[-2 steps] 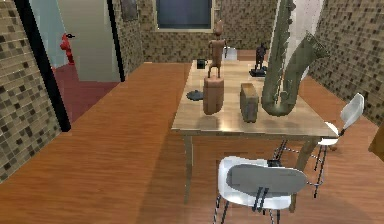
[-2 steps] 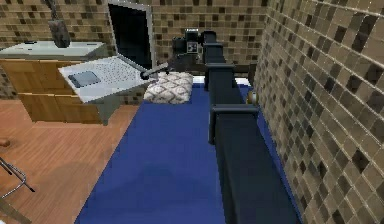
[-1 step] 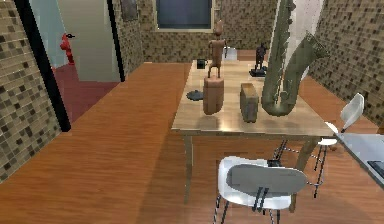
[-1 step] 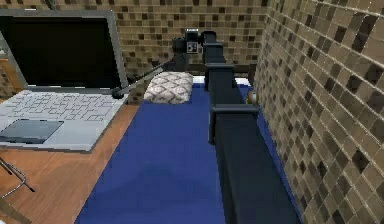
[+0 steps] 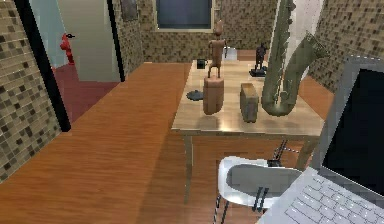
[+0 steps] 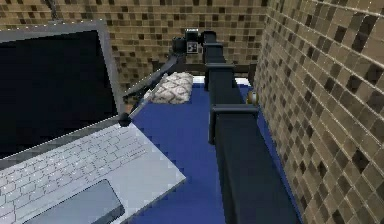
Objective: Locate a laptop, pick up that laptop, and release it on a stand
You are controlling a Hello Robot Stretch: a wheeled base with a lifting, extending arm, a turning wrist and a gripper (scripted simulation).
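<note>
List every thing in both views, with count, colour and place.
laptop: one, silver with black screen, arm side view's left
surface: one, blue, beneath the arm
pillow: one, beige, on that surface
table: one, light wood, forward view's middle
horn-shaped sculpture: one, olive, table's right
figures: two, brown and dark, table's far part
blocks: two, brown, table's middle
chair: one, white, table's near end
canister: one, red, forward view's left
arm: one, dark, arm side view's middle
fingers: two, dark, beside the laptop

Matt silver laptop (image 6: 85, 168) w/ glossy screen (image 6: 55, 90) – table (image 5: 226, 122) smooth wood.
</note>
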